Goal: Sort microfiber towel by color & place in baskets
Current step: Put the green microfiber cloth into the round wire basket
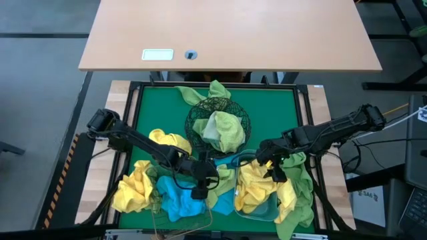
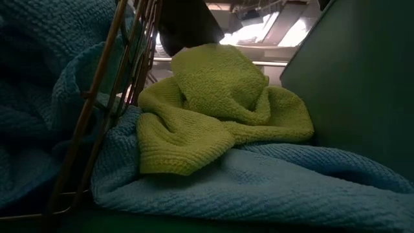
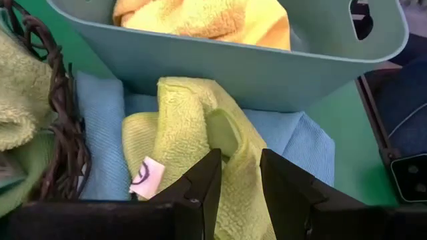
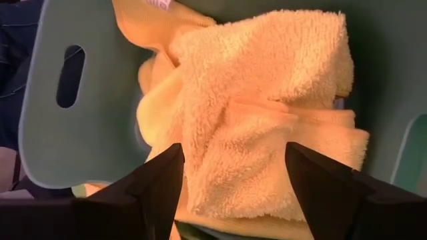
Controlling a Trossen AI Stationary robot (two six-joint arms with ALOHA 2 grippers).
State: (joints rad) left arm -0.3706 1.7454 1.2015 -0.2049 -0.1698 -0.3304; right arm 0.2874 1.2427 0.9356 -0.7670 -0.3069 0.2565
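three baskets [image 1: 220, 107]: mesh bowl, copper wire basket, plastic tub.

Pale wooden desk [image 1: 230, 33] beyond the green-topped table [image 1: 267, 110], grey floor [image 1: 40, 60].

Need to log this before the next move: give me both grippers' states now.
Left gripper: part open above a light green towel beside the plastic tub.
Right gripper: open above the yellow towels in the tub.
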